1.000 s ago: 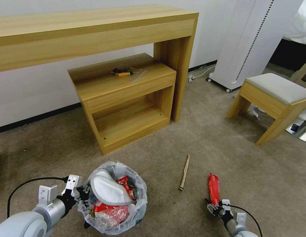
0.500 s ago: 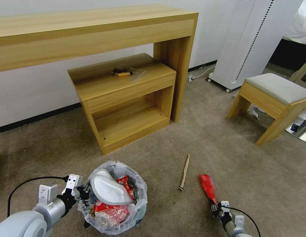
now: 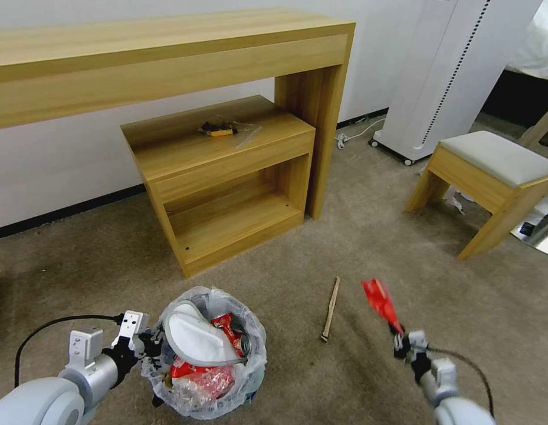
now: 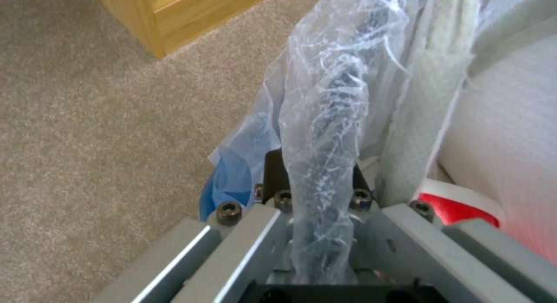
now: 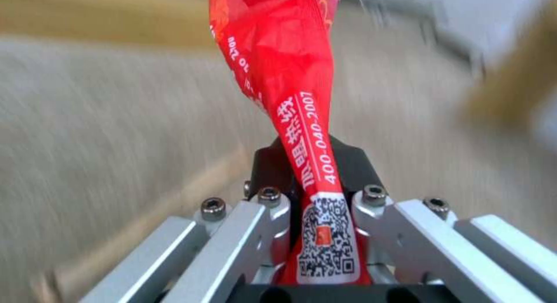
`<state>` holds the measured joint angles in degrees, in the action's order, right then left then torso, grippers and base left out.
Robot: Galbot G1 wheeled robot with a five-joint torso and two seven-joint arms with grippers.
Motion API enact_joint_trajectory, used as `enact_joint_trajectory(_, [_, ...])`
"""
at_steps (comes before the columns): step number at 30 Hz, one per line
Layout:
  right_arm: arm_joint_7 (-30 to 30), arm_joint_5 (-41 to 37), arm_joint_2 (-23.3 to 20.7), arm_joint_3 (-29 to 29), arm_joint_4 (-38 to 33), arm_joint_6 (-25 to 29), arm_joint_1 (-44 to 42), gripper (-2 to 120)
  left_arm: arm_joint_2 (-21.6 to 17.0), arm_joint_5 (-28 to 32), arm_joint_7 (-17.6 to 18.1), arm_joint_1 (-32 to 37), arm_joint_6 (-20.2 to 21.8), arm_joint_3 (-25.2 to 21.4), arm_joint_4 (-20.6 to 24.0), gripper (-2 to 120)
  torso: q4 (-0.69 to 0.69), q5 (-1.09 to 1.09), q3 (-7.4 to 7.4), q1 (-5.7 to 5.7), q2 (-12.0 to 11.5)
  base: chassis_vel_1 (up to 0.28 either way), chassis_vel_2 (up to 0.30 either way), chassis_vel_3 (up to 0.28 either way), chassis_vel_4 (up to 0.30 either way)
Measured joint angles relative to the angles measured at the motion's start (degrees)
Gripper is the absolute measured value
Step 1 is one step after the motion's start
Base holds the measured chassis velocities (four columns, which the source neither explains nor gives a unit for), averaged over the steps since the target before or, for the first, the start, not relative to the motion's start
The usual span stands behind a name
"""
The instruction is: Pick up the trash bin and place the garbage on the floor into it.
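The left gripper point(image 3: 145, 344) is pinching the bag-covered rim of the small round blue trash bin with its crinkly translucent liner point(image 3: 206, 354), holding its mouth open and reachable near the carpet's near edge. The right gripper point(image 3: 402, 342) is clamping one end of the long red foil wrapper point(image 3: 381, 302), carrying it clear of the beige short-pile floor point(image 3: 368, 248) beside the thin wooden stick point(image 3: 330, 308), probably for dropping into the bin.

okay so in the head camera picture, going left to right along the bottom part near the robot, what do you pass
Left claw gripping the bin's rim → trash bin, holding a white slipper → wooden stick on the carpet → red wrapper, held up off the carpet → right claw pinching its lower end.
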<state>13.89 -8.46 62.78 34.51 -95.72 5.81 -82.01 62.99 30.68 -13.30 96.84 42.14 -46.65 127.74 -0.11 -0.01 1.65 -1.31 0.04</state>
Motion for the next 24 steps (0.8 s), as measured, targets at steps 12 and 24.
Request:
enact_joint_trajectory(12, [3.9,-8.8,-14.2,-23.1,-17.8,-12.2,20.6,8,-0.5,2.6,4.0,-1.6,0.0,0.9,-0.6,0,0.01,0.02,0.01,0.0,0.0,0.0,0.0,0.0,0.0])
enact_joint_trajectory(24, [-0.4,-17.4,-12.3,-50.9,-23.9,-18.7,37.3,8,-1.2,3.9,5.6,-2.5,0.0,1.5,-1.3,0,0.01,0.01,0.0,0.0,0.0,0.0,0.0,0.0,0.0])
